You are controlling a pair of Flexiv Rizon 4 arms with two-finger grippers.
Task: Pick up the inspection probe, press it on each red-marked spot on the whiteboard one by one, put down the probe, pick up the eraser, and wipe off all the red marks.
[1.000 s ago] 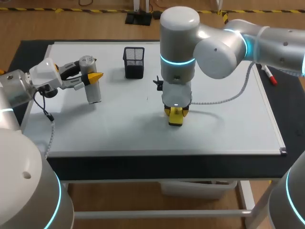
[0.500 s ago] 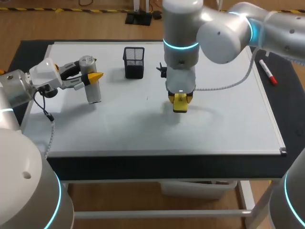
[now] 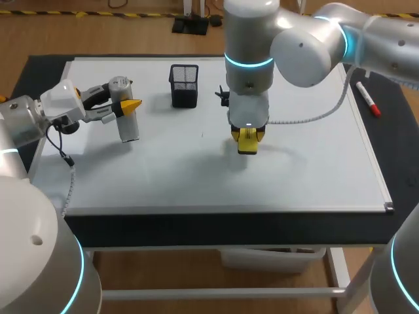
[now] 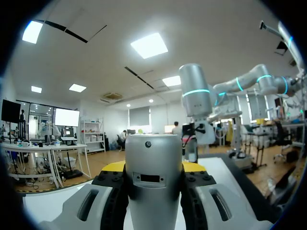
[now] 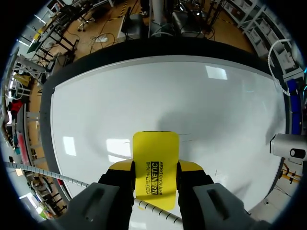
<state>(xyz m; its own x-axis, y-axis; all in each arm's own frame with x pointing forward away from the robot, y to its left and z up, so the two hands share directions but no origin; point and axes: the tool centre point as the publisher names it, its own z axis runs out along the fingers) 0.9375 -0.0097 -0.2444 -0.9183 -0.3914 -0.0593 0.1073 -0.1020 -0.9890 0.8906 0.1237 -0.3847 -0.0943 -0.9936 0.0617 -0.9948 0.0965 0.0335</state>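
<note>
The silver cylindrical probe [image 3: 128, 124] stands nearly upright over the left part of the whiteboard [image 3: 163, 176]. My left gripper [image 3: 126, 108] is shut on its upper half. In the left wrist view the probe [image 4: 153, 163] fills the space between the fingers of the left gripper [image 4: 153, 168]. My right gripper [image 3: 247, 137] points straight down at the board's middle, shut on the yellow eraser [image 3: 247, 142]. In the right wrist view the eraser [image 5: 155, 155] sticks out ahead of the right gripper [image 5: 154, 166] over white board. I see no red marks on the board.
A black mesh pen holder [image 3: 184, 85] stands on the board's far side, between the two grippers. A red marker [image 3: 368, 99] lies on the black mat beside the board's right edge. A coiled cable [image 3: 69, 173] hangs from the left wrist.
One second ago the right gripper and eraser stood lower and nearer the front; they rose and shifted slightly toward the far side, then held still. The left arm and probe have not moved.
</note>
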